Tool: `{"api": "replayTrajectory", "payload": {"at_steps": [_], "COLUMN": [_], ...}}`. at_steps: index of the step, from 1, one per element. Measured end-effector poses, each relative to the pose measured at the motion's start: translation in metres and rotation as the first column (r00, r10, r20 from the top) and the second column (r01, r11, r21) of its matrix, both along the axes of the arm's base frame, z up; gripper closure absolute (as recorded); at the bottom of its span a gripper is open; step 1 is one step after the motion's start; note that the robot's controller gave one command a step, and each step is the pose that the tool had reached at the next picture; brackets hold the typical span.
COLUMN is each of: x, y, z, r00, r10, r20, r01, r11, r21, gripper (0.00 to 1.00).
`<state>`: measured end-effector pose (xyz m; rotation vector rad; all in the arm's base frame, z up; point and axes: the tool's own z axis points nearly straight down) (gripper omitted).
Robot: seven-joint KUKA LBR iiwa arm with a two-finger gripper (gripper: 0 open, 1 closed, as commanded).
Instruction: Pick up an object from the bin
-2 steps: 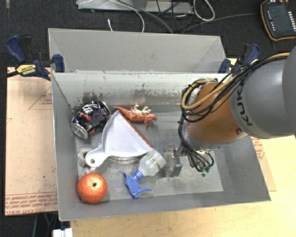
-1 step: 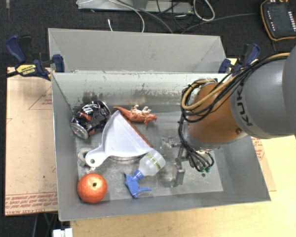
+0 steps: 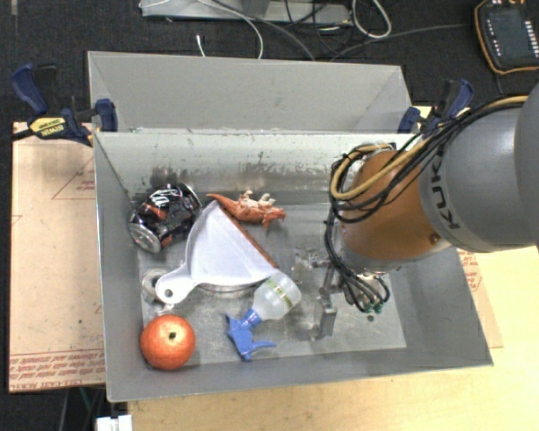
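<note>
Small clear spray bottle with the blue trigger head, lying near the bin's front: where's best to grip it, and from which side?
Probably the neck of the small clear spray bottle, just behind its blue trigger head. It lies on its side, and bare floor shows either side there, while its body sits close against the white plastic funnel. Come straight down, closing across its length.

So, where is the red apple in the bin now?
In the camera view the red apple lies in the near left corner, below the white scoop, left of the blue spray trigger.
</note>
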<state>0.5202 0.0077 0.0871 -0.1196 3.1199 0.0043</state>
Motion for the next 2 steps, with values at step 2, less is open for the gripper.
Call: {"api": "replayTrajectory", "payload": {"at_steps": [2], "x": [-0.0061], "y": [0.0607], "z": [-0.0144], "r00": [0.951], "r10": [0.309], "r20": [-0.007], "r01": [-0.309], "r11": [0.951], "r21": [-0.005], "gripper": [0.00]}}
